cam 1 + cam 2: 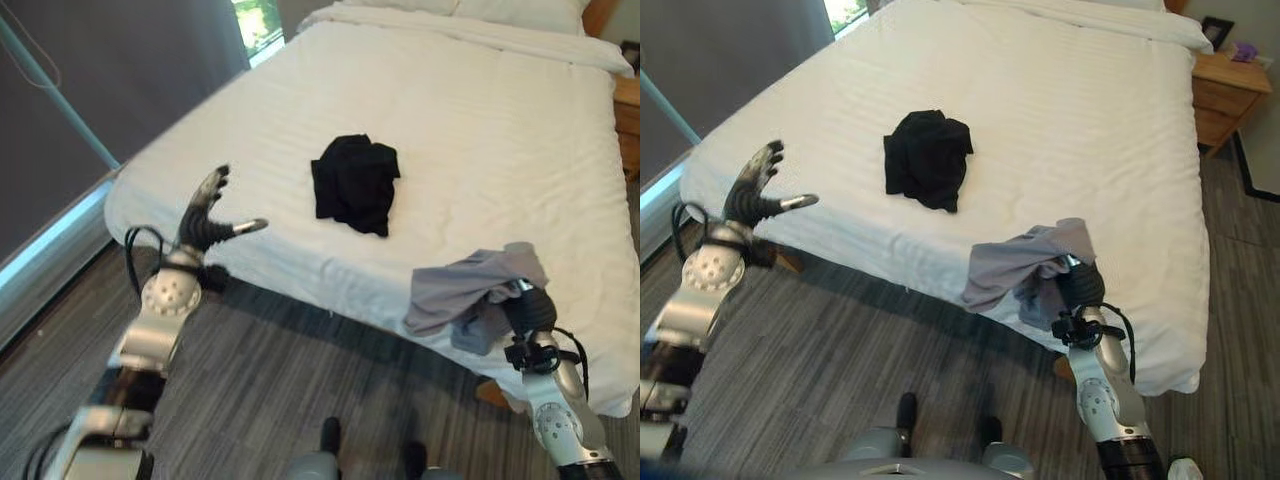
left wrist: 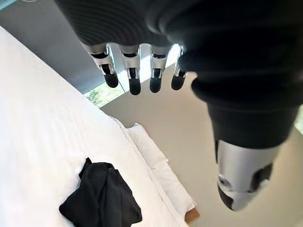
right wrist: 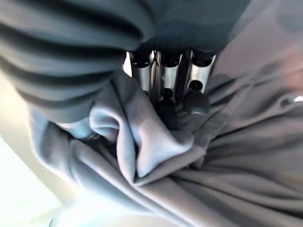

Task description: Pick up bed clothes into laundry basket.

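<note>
Two garments: black garment; grey garment.

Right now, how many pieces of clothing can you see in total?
2: a crumpled black cloth garment lying on the white bed, and a grey cloth garment held in the right hand. Others may be hidden.

Garment mid-bed — nightstand right of bed.
</note>
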Controlling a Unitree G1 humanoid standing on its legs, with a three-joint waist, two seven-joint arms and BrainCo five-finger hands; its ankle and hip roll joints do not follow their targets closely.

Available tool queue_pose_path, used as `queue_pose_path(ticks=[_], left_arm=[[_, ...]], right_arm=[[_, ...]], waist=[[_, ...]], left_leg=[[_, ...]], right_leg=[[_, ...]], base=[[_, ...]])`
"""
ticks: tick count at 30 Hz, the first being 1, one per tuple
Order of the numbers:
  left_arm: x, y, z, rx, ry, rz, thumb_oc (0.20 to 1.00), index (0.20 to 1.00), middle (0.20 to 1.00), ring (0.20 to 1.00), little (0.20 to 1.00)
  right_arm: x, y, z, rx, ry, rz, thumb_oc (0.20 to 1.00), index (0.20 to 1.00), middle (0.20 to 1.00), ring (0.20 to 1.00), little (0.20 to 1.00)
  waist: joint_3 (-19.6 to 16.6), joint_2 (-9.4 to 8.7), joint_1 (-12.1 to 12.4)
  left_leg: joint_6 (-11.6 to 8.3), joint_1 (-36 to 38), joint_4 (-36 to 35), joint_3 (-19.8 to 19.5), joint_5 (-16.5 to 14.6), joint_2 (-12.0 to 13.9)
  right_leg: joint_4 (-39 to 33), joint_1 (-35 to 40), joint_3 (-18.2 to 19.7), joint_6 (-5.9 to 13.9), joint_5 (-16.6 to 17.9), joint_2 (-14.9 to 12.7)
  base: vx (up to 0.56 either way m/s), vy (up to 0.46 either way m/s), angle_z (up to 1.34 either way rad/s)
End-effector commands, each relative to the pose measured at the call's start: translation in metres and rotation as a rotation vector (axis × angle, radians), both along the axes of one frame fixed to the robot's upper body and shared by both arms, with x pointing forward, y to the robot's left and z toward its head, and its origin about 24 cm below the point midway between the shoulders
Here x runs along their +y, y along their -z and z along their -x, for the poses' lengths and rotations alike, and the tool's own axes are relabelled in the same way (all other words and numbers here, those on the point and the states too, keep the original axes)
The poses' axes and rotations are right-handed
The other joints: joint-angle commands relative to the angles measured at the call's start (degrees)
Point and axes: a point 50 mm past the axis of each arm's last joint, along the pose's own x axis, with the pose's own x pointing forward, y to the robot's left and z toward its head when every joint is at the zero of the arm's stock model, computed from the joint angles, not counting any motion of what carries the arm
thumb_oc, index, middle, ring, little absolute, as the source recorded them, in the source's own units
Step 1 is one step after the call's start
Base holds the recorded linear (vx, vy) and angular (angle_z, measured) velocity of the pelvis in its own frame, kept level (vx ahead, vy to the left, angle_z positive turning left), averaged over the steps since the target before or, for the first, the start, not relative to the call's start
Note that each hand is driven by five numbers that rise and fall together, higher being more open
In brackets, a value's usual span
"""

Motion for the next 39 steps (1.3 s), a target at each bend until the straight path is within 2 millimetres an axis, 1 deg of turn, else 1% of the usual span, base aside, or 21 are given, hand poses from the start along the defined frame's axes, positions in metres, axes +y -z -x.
queue_pose_path(ticks=[1, 2, 4, 5, 6, 11, 12, 15, 16, 17, 18, 19, 21, 22, 23, 25, 27, 31, 32, 35, 39], left_arm=[[0.013, -0.057, -0.015, -0.143, -0.101, -0.091, 1.000, 1.000, 1.000, 1.000, 1.000], [0.012, -0.058, -0.016, -0.145, -0.099, -0.093, 1.000, 1.000, 1.000, 1.000, 1.000], [0.009, -0.075, -0.026, -0.168, -0.125, -0.128, 1.000, 1.000, 1.000, 1.000, 1.000], [0.002, -0.092, -0.034, -0.187, -0.140, -0.199, 1.000, 1.000, 1.000, 1.000, 1.000], [0.000, -0.094, -0.035, -0.190, -0.137, -0.202, 1.000, 1.000, 1.000, 1.000, 1.000], [-0.016, -0.147, -0.048, -0.256, -0.176, -0.342, 1.000, 1.000, 1.000, 1.000, 1.000], [-0.016, -0.167, -0.047, -0.285, -0.211, -0.391, 1.000, 1.000, 1.000, 1.000, 1.000], [-0.015, -0.178, -0.047, -0.289, -0.234, -0.420, 1.000, 1.000, 1.000, 1.000, 1.000], [-0.014, -0.206, -0.041, -0.342, -0.279, -0.480, 1.000, 1.000, 1.000, 1.000, 1.000], [-0.015, -0.206, -0.041, -0.343, -0.279, -0.481, 1.000, 1.000, 1.000, 1.000, 1.000], [-0.014, -0.216, -0.038, -0.361, -0.296, -0.489, 1.000, 1.000, 1.000, 1.000, 1.000], [-0.003, -0.226, -0.033, -0.386, -0.329, -0.423, 1.000, 1.000, 1.000, 1.000, 1.000], [0.003, -0.228, -0.031, -0.381, -0.354, -0.412, 1.000, 1.000, 1.000, 1.000, 1.000], [0.014, -0.238, -0.023, -0.395, -0.402, -0.422, 1.000, 1.000, 1.000, 1.000, 1.000], [0.014, -0.239, -0.023, -0.395, -0.402, -0.424, 1.000, 1.000, 1.000, 1.000, 1.000], [0.028, -0.245, -0.016, -0.398, -0.456, -0.381, 1.000, 1.000, 1.000, 1.000, 1.000], [0.034, -0.244, -0.014, -0.387, -0.478, -0.369, 1.000, 1.000, 1.000, 1.000, 1.000], [0.029, -0.256, -0.011, -0.425, -0.481, -0.366, 1.000, 1.000, 1.000, 1.000, 1.000], [0.023, -0.258, -0.013, -0.435, -0.470, -0.367, 1.000, 1.000, 1.000, 1.000, 1.000], [0.016, -0.265, -0.012, -0.458, -0.462, -0.380, 1.000, 1.000, 1.000, 1.000, 1.000], [0.008, -0.257, -0.020, -0.447, -0.429, -0.370, 1.000, 1.000, 1.000, 1.000, 1.000]], right_arm=[[0.009, -0.038, -0.002, -0.194, -0.083, -0.031, 0.200, 0.200, 0.200, 0.200, 0.200], [0.009, -0.038, -0.003, -0.195, -0.081, -0.033, 0.200, 0.200, 0.200, 0.200, 0.200], [0.012, -0.040, -0.005, -0.203, -0.098, -0.041, 0.200, 0.200, 0.200, 0.200, 0.200], [0.013, -0.042, -0.007, -0.210, -0.110, -0.041, 0.200, 0.200, 0.200, 0.200, 0.200], [0.013, -0.042, -0.008, -0.213, -0.107, -0.045, 0.200, 0.200, 0.200, 0.200, 0.200], [0.020, -0.048, -0.012, -0.235, -0.141, -0.038, 0.200, 0.200, 0.200, 0.200, 0.200], [0.022, -0.048, -0.011, -0.235, -0.148, -0.047, 0.200, 0.200, 0.200, 0.200, 0.200], [0.021, -0.047, -0.010, -0.236, -0.145, -0.049, 0.200, 0.200, 0.200, 0.200, 0.200], [0.015, -0.043, -0.007, -0.222, -0.124, -0.038, 0.200, 0.200, 0.200, 0.200, 0.200], [0.015, -0.043, -0.007, -0.223, -0.124, -0.040, 0.200, 0.200, 0.200, 0.200, 0.200], [0.013, -0.042, -0.007, -0.221, -0.114, -0.035, 0.200, 0.200, 0.200, 0.200, 0.200], [0.013, -0.040, -0.006, -0.216, -0.108, -0.033, 0.200, 0.200, 0.200, 0.200, 0.200], [0.013, -0.039, -0.006, -0.213, -0.105, -0.032, 0.200, 0.200, 0.200, 0.200, 0.200], [0.014, -0.039, -0.005, -0.214, -0.103, -0.032, 0.200, 0.200, 0.200, 0.200, 0.200], [0.014, -0.039, -0.005, -0.215, -0.103, -0.033, 0.200, 0.200, 0.200, 0.200, 0.200], [0.011, -0.037, -0.003, -0.214, -0.091, -0.034, 0.200, 0.200, 0.200, 0.200, 0.200], [0.010, -0.037, -0.001, -0.215, -0.081, -0.042, 0.200, 0.200, 0.200, 0.200, 0.200], [0.010, -0.037, 0.001, -0.224, -0.073, -0.054, 0.200, 0.200, 0.200, 0.200, 0.200], [0.010, -0.037, 0.001, -0.228, -0.075, -0.039, 0.200, 0.200, 0.200, 0.200, 0.200], [0.009, -0.039, 0.001, -0.238, -0.069, -0.039, 0.200, 0.200, 0.200, 0.200, 0.200], [0.012, -0.037, 0.003, -0.236, -0.071, -0.058, 0.200, 0.200, 0.200, 0.200, 0.200]], waist=[[-1.70, -4.41, -3.13], [-1.66, -4.52, -2.92], [-0.96, -5.46, -3.76], [-0.31, -6.26, -4.22], [-0.26, -6.44, -4.00], [2.91, -8.73, -6.27], [3.91, -9.50, -7.31], [4.35, -10.12, -7.81], [5.32, -11.23, -9.10], [5.26, -11.29, -9.09], [5.67, -11.89, -9.60], [6.39, -12.81, -10.40], [6.55, -13.36, -10.79], [7.26, -14.52, -11.40], [7.14, -14.57, -11.43], [8.24, -16.04, -12.02], [8.73, -16.40, -12.30], [10.25, -16.75, -12.75], [11.19, -16.74, -12.77], [11.72, -16.60, -12.81], [12.30, -16.56, -12.85]], left_leg=[[0.30, -2.07, 3.45, -1.01, -2.83, 0.82], [0.31, -2.13, 3.47, -0.93, -2.84, 0.83], [0.49, -2.87, 3.34, -0.17, -2.96, 1.11], [0.61, -3.75, 3.47, 0.11, -2.99, 1.20], [0.61, -3.89, 3.54, 0.12, -3.00, 1.20], [0.71, -7.87, 4.81, 0.82, -2.83, 1.82], [0.67, -9.27, 5.05, 1.22, -2.69, 2.13], [0.62, -10.22, 5.22, 1.57, -2.61, 2.40], [0.54, -12.05, 5.36, 1.97, -2.30, 2.81], [0.54, -12.22, 5.42, 1.95, -2.31, 2.81], [0.44, -13.17, 5.70, 2.07, -2.18, 3.07], [0.45, -14.20, 5.75, 2.68, -2.07, 3.47], [0.42, -14.79, 5.79, 2.97, -2.00, 3.69], [0.43, -16.22, 6.28, 3.46, -1.95, 3.95], [0.44, -16.48, 6.42, 3.45, -2.00, 3.96], [0.35, -18.79, 6.96, 3.55, -2.04, 4.31], [0.35, -19.89, 6.93, 3.29, -1.66, 4.20], [0.12, -22.47, 4.03, 2.23, 0.73, 4.02], [-0.15, -23.52, 1.39, 1.58, 2.49, 4.06], [-0.33, -24.94, 0.30, 0.72, 3.24, 3.89], [-0.28, -26.83, 0.05, -0.54, 3.52, 3.59]], right_leg=[[1.44, 1.32, 2.09, 1.59, -3.03, -0.36], [1.46, 1.22, 2.17, 1.59, -3.02, -0.36], [1.37, -0.40, 2.75, 2.05, -2.46, -0.24], [1.23, -1.75, 3.15, 2.25, -1.98, -0.06], [1.26, -1.88, 3.17, 2.25, -1.97, -0.06], [1.19, -6.50, 4.02, 3.10, 0.09, 0.31], [1.00, -8.11, 4.33, 3.38, 1.01, 0.57], [0.99, -9.26, 4.52, 3.55, 1.54, 0.72], [0.99, -11.57, 4.61, 4.04, 2.54, 1.05], [0.99, -11.70, 4.61, 4.04, 2.57, 1.05], [0.99, -12.66, 4.65, 4.28, 3.05, 1.14], [0.99, -14.21, 4.93, 4.51, 3.84, 1.54], [0.99, -15.07, 5.15, 4.59, 4.29, 1.73], [0.99, -16.70, 5.38, 4.80, 5.03, 2.16], [0.99, -16.89, 5.39, 4.80, 5.06, 2.16], [0.99, -19.00, 5.21, 4.97, 5.79, 2.51], [0.99, -19.92, 4.81, 5.01, 6.00, 2.55], [0.99, -22.99, 3.32, 5.22, 6.54, 2.70], [0.99, -24.69, 2.44, 5.33, 6.61, 2.68], [0.99, -26.29, 1.55, 5.45, 6.77, 2.73], [0.99, -28.14, 0.79, 5.55, 7.11, 2.79]], base=[[0.03, 0.064, -0.31], [0.01, 0.053, -0.28], [0.00, 0.050, -0.24], [-0.01, 0.040, -0.37], [-0.03, 0.033, -0.31], [-0.08, 0.030, -0.12], [-0.07, 0.030, -0.20], [-0.06, 0.025, -0.22], [-0.06, 0.025, -0.09], [-0.09, 0.030, -0.09], [-0.09, 0.031, -0.11], [-0.11, 0.039, -0.18], [-0.08, 0.024, -0.18], [-0.06, 0.008, -0.13], [-0.08, 0.017, -0.13], [-0.06, 0.010, -0.17], [-0.06, 0.005, -0.15], [-0.05, -0.008, 0.03], [-0.02, -0.019, 0.16], [-0.02, -0.023, 0.23], [0.00, -0.019, 0.14]])
